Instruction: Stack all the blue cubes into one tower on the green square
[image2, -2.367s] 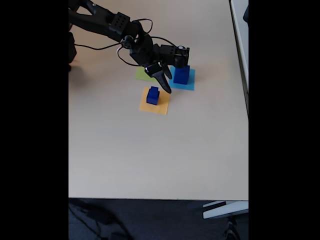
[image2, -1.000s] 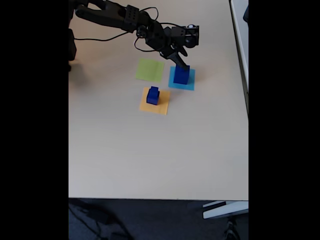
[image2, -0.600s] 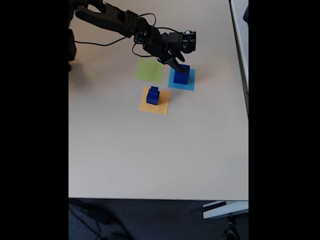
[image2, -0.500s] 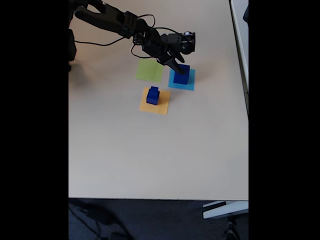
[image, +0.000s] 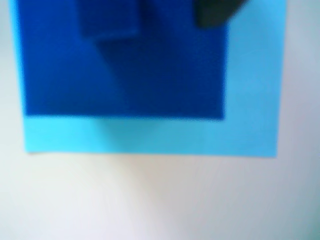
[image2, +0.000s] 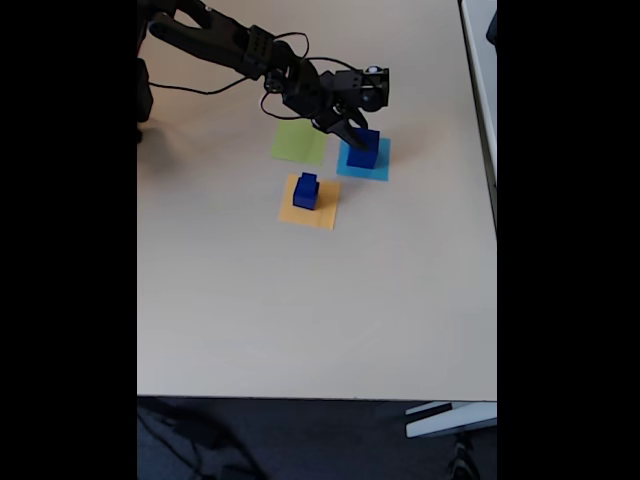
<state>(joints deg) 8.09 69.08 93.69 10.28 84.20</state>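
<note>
Beige table (image2: 300, 320), 3 paper sheets far side. Gripper (image2: 352, 135) at big blue cube (image2: 363, 149) on cyan square (image2: 378, 165), right of bare green square (image2: 298, 141); jaws part open, whether moving unclear. Risk: off-centre grip skews cube, or arm clips 2-cube stack (image2: 305, 191) on orange sheet (image2: 322, 210).
</note>
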